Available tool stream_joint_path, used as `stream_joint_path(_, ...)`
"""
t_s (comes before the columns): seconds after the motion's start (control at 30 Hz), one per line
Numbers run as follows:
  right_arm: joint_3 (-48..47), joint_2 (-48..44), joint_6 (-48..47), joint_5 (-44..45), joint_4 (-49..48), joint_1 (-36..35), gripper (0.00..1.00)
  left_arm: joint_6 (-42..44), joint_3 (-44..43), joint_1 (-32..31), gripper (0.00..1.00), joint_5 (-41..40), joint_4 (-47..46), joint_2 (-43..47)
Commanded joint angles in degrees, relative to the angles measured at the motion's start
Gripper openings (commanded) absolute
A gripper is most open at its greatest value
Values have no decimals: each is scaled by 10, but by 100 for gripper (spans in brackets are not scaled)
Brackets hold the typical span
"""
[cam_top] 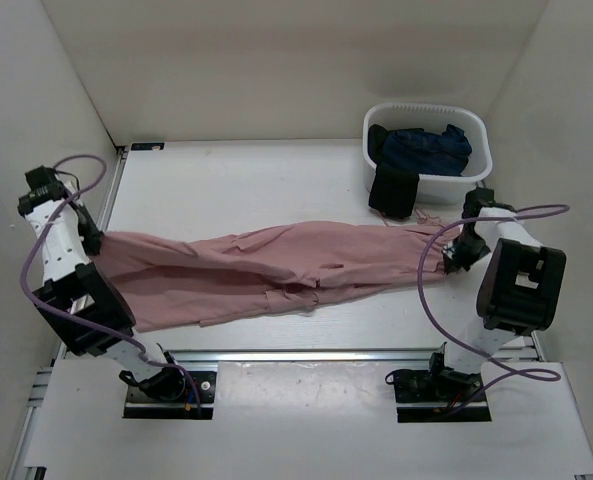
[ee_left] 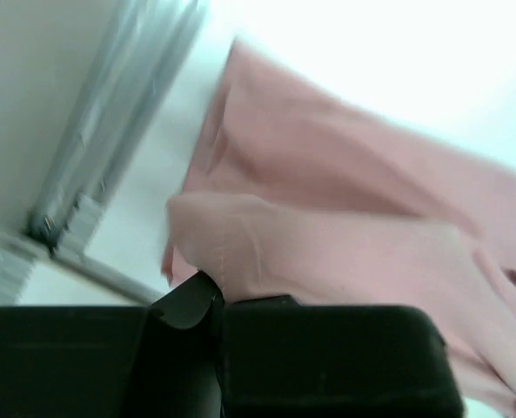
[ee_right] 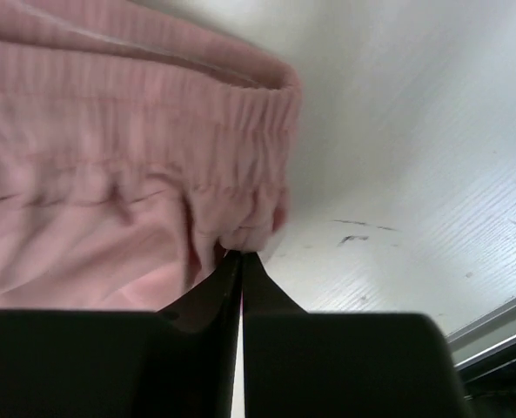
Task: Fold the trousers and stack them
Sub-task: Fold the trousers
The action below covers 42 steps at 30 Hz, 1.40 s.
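My right end effector (ee_right: 241, 255) is clamped on a thin pinch of trousers (cam_top: 276, 272) waistband, so it could slip under tension. Left end effector (ee_left: 207, 294) prob. clamped on hem.

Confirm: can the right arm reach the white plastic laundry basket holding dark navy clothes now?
Probably not yet. The white plastic basket sits just beyond the right gripper with nothing between, but that gripper is shut on the gathered waistband of the dusty-pink fabric trousers, so it's occupied.

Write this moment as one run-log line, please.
left gripper: shut on trousers leg end | right gripper: shut on waistband | trousers: spread out across table, unfolded | navy garment: in white basket
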State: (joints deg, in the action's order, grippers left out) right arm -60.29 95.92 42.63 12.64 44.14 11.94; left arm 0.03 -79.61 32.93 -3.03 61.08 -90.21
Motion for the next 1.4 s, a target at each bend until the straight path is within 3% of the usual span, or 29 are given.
stream_joint_path(0.0, -94, -37, -5, 20, 5, 4, 0, 0, -98, -14, 14, 14, -18, -7)
stream_joint_path(0.13, -278, 2, -11, 13, 50, 4, 0, 0, -239, -26, 14, 14, -18, -36)
stream_joint_path(0.23, -346, 21, -11, 13, 67, 9, 0, 0, -239, -26, 14, 14, -36, -23)
stream_joint_path(0.33, -327, 27, -16, 13, 67, 9, 0, 0, -143, -26, 14, 3, -68, 32)
stream_joint_path(0.47, -232, 5, -16, 2, 39, 14, 0, 0, 114, -26, 14, -37, -118, 132)
stream_joint_path(0.6, -164, 13, -23, 2, 15, 48, 0, 0, 262, 12, 14, -60, -134, 195)
stream_joint_path(0.7, -146, 42, -37, 9, 15, 69, 0, 0, 326, 37, 14, -66, -134, 218)
stream_joint_path(0.9, -139, 61, -49, 16, 15, 82, 0, 0, 372, 43, 14, -77, -134, 231)
stream_joint_path(1.2, -139, 12, -68, -13, 9, 123, 0, 0, 293, 43, 14, -82, -71, 243)
stream_joint_path(1.23, -139, 12, -81, -13, 9, 123, 3, 0, 302, 43, 14, -91, -71, 249)
stream_joint_path(1.27, -134, 21, -88, -21, 9, 123, 17, 0, 325, 43, 17, -114, -62, 249)
stream_joint_path(1.3, -134, 28, -93, -26, 23, 123, 36, 0, 337, 43, 38, -125, -55, 249)
stream_joint_path(1.33, -134, 33, -98, -31, 24, 123, 66, 0, 349, 43, 48, -133, -33, 249)
stream_joint_path(1.37, -128, 33, -105, -44, 24, 123, 69, 0, 364, 43, 54, -140, -18, 254)
